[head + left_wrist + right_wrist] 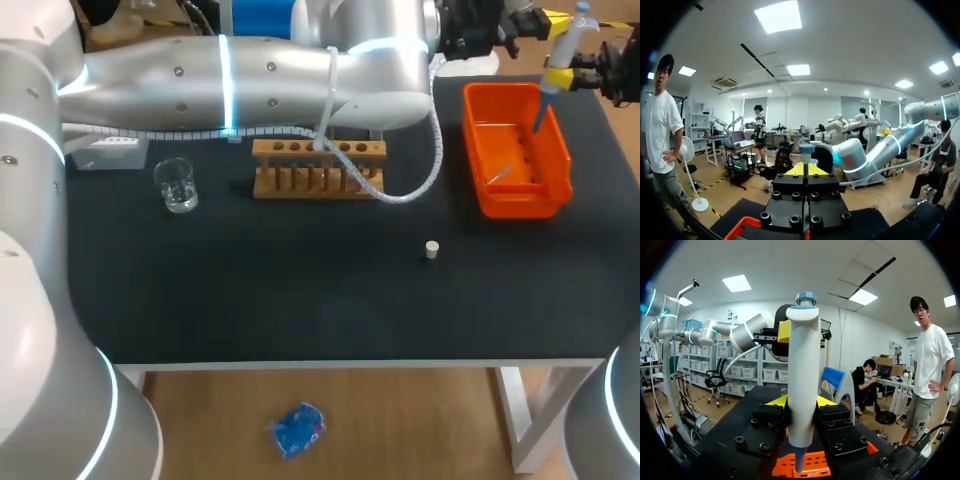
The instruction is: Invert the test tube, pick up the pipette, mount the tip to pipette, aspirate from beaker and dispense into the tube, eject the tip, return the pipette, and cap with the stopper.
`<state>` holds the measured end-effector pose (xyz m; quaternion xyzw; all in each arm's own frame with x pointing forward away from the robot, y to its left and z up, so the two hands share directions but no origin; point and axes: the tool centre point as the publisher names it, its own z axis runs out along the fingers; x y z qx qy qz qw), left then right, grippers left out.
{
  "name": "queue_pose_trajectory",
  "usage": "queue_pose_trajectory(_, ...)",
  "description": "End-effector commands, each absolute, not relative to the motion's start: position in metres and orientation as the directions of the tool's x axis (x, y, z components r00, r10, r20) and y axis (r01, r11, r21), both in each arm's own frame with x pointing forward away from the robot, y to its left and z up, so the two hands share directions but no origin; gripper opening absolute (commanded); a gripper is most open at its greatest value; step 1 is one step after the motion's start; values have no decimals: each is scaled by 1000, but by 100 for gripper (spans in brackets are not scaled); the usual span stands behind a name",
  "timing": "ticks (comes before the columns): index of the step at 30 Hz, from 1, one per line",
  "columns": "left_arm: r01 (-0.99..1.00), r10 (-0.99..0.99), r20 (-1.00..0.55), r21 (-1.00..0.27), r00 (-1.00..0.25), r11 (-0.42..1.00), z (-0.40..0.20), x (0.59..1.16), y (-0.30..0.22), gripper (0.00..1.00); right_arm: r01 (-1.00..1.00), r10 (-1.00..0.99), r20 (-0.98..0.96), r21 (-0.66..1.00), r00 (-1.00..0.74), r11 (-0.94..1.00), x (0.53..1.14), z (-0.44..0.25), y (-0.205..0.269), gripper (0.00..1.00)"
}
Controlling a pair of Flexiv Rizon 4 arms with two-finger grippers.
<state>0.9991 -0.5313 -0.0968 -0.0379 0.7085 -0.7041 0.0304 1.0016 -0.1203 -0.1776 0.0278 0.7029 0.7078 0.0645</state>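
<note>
My right gripper (560, 78) is shut on the white pipette (566, 45) and holds it upright above the far end of the orange bin (515, 205). In the right wrist view the pipette (802, 365) stands between the fingers of the right gripper (801, 402), its lower end over the orange bin (815, 462). My left arm reaches across the table's back. Its left gripper (527, 20) is shut and empty, just beside the pipette's top. In the left wrist view the pipette's blue cap (806, 148) shows right ahead of the left gripper (805, 169). A loose tip (500, 175) lies in the bin.
A wooden tube rack (318, 168) stands at the middle back, partly behind the left arm's cable. A glass beaker (177, 185) is to its left, and a white box (105, 152) lies further back. The small stopper (431, 249) sits alone on the black mat.
</note>
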Motion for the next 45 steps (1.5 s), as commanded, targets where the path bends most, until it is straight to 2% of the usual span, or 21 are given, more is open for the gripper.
queue_pose_trajectory(1,4,-106,-4,-1000,-994,-4,-100,1000,-531,0,-52,124,-52,999,-991,0,1002,-167,-119,0)
queue_pose_trajectory(25,92,-125,-92,-996,-988,4,-49,995,-495,0,-52,124,-52,999,-991,0,1002,-167,-119,0)
queue_pose_trajectory(27,88,-127,-87,-996,-988,3,-47,993,-487,23,-52,124,-52,999,-991,0,1002,-167,-119,0)
queue_pose_trajectory(28,85,-125,-85,-996,-988,4,-47,992,-483,44,-52,124,-52,999,-991,0,1002,-167,-119,0)
queue_pose_trajectory(29,84,-124,-84,-996,-989,4,-46,990,-478,98,-52,124,-52,999,-991,0,1002,-167,-119,0)
queue_pose_trajectory(36,70,-107,-71,-997,-992,11,-44,976,-445,100,-52,124,-52,999,-991,0,1002,-167,-119,0)
queue_pose_trajectory(45,16,-152,-29,-996,-988,88,-53,943,-385,100,-52,124,-52,999,-991,0,1002,-167,-119,0)
